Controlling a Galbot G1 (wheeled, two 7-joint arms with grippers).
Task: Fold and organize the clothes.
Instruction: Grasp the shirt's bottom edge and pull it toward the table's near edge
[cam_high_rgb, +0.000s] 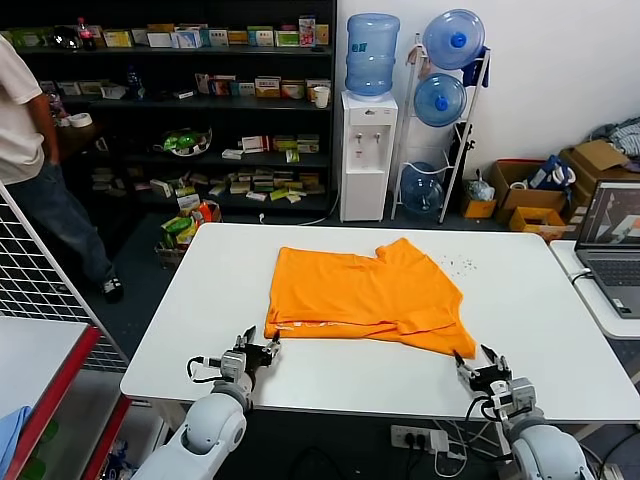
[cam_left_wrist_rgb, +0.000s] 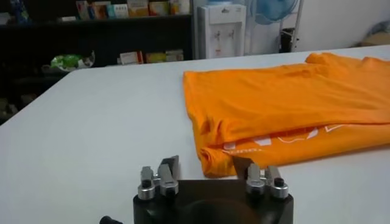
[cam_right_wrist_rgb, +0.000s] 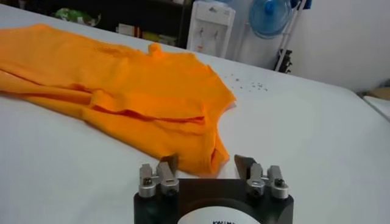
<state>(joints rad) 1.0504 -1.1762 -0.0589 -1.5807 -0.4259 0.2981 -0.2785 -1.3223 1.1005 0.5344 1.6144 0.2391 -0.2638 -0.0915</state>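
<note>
The bright orange T-shirt (cam_high_rgb: 366, 292) lies folded over on the white table (cam_high_rgb: 200, 330), its front edge doubled with white lettering showing (cam_left_wrist_rgb: 286, 137). My left gripper (cam_high_rgb: 260, 347) is open just short of the shirt's front left corner (cam_left_wrist_rgb: 213, 159). My right gripper (cam_high_rgb: 476, 359) is open just short of the shirt's front right corner (cam_right_wrist_rgb: 207, 155). Both grippers are low over the table and hold nothing. In the left wrist view my left gripper (cam_left_wrist_rgb: 205, 165) frames the corner; in the right wrist view my right gripper (cam_right_wrist_rgb: 206, 163) does the same.
A laptop (cam_high_rgb: 612, 235) sits on a side table at the right. A water dispenser (cam_high_rgb: 366, 150) and bottle rack (cam_high_rgb: 440, 110) stand behind. A person (cam_high_rgb: 30, 150) stands at the far left by shelves. A wire rack (cam_high_rgb: 40, 290) is at my left.
</note>
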